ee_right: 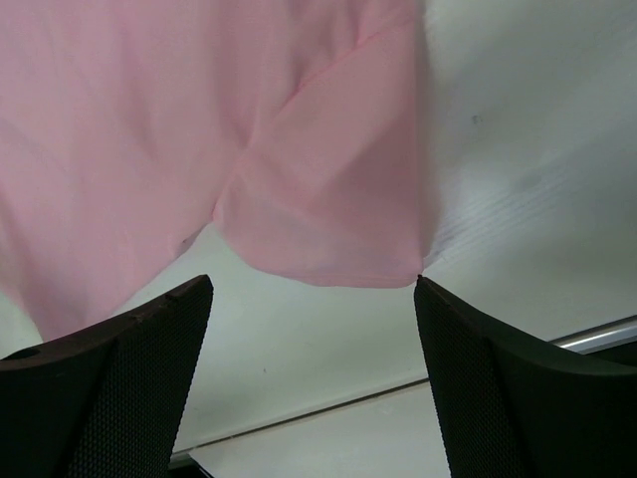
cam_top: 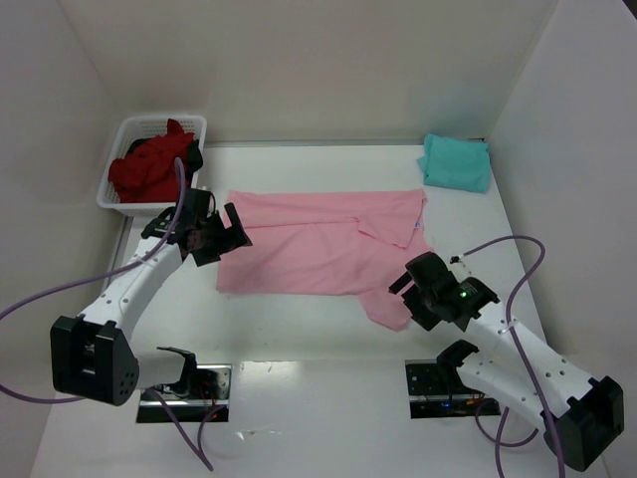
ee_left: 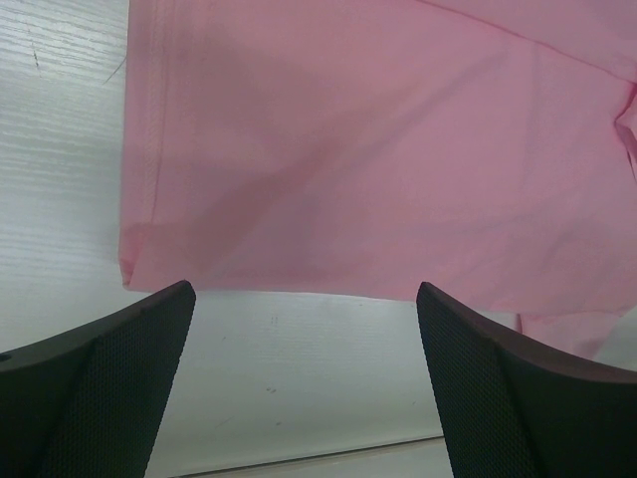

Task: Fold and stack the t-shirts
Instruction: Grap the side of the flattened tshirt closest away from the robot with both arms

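White table [cam_top: 328, 344] spreading across the view, plain back wall [cam_top: 318, 60] rising behind its far edge, left wall [cam_top: 40, 149] and right wall [cam_top: 587, 129] closing in, even light glancing off the near tabletop.

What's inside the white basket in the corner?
A heap of dark red shirts fills the basket and pokes above its rim. How many there are, and whether anything lies beneath them, cannot be seen, because the heap covers the bottom.
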Robot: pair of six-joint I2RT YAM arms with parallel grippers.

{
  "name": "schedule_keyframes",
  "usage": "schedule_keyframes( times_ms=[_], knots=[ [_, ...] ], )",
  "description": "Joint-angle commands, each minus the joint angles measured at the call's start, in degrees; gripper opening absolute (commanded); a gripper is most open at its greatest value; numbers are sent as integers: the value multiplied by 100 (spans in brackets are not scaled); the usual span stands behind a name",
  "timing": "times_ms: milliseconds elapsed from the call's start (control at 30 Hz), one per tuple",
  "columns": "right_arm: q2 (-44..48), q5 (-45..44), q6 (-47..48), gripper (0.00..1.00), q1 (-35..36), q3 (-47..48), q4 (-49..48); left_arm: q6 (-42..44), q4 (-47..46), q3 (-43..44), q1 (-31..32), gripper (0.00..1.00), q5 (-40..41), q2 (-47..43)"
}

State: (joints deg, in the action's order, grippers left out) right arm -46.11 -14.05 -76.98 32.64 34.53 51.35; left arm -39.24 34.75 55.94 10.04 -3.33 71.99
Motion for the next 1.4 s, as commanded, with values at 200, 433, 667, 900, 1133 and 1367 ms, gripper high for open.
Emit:
schedule_keyframes(
  times_ms=[200,433,667,900,1133,1367],
  knots=[
    [-688,78,-281,85,40,-263,-525,-4,111,225,15,100,-89,-309],
    [-654,16,-441,84,102,-385,-679,48,164,225,15,100,-89,-370],
    [-654,69,-511,71,102,-553,-872,101,164,193,15,100,-89,-318],
    [-1305,83,-220,66,102,-380,-978,101,278,225,15,100,17,-317],
    [-1951,-80,44,71,102,185,-679,40,217,172,15,100,-36,-317],
    [-2200,-151,139,52,102,186,-802,40,164,172,15,100,-36,-317]
  ],
)
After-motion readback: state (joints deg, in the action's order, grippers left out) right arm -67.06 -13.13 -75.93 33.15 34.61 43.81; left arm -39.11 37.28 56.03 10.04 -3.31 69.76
